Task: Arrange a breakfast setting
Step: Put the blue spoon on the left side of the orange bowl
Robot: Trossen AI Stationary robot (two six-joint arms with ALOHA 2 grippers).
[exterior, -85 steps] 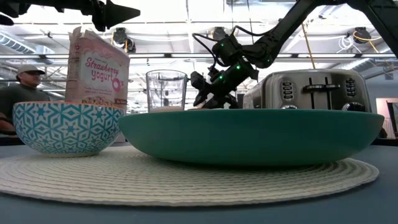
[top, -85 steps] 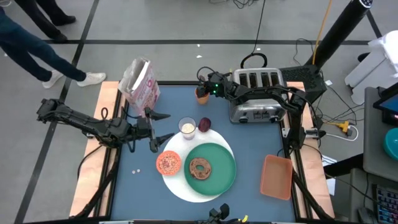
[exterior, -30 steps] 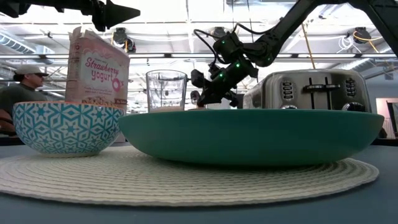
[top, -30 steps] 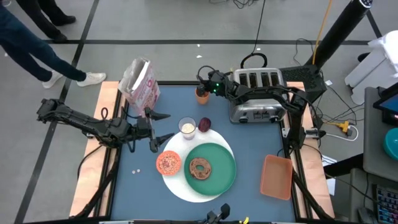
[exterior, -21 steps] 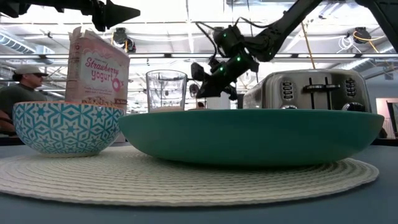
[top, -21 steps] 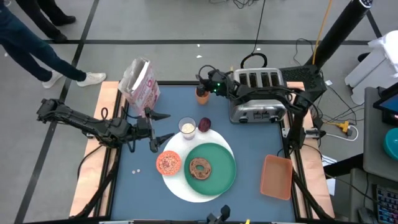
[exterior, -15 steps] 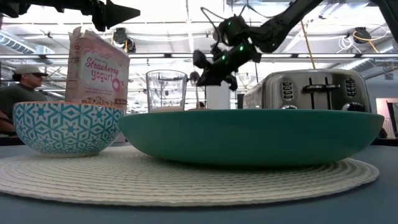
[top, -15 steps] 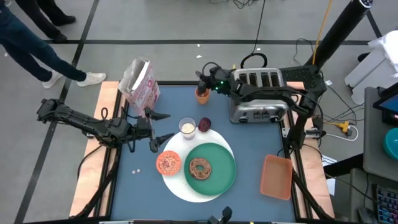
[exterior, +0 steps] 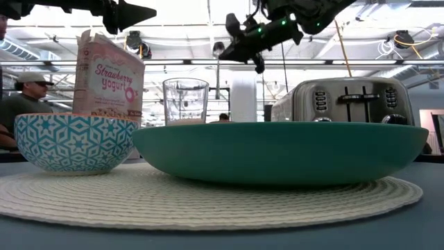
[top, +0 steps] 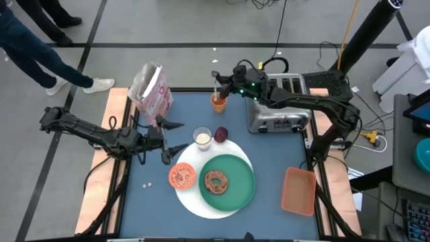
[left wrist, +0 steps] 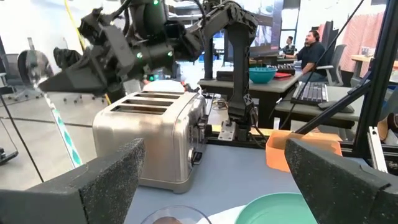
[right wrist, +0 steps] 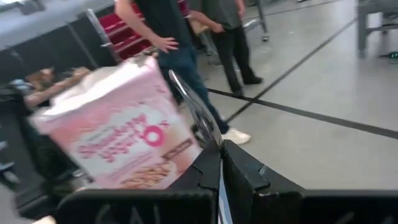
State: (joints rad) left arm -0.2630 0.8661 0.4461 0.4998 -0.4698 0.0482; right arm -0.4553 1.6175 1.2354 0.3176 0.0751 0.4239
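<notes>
My right gripper (top: 217, 79) is shut on a spoon (top: 216, 89) with a teal-and-white handle, high above a small orange cup (top: 218, 103) at the table's far side. The round white mat (top: 196, 202) carries the green plate (top: 235, 191) with the brown bagel (top: 216, 181), the small orange bowl (top: 182, 176) and the glass of milk (top: 202, 137). The dark red fruit (top: 221, 134) lies at the mat's far edge. The pink cereal box (top: 151, 91) stands at the far left. My left gripper (top: 173, 138) is open and empty, just left of the mat. My right gripper pinches the spoon's handle just below its bowl (right wrist: 214, 149) between its two fingers. The fingers come level from the table's right and lie across the handle. The spoon's bowl (left wrist: 34, 65) stands up past the fingertips and the handle (left wrist: 62, 127) hangs slanting below them.
The silver four-slot toaster (top: 279, 101) stands at the far right, under my right arm. The orange tray (top: 298, 190) lies at the near right. Two small crumbs (top: 148, 183) lie left of the bowl. People stand beyond the table's far left (top: 40, 60).
My right gripper has risen from just above the orange cup and drawn a little toward the far edge, after closing. The spoon has come up with it, bowl end up.
</notes>
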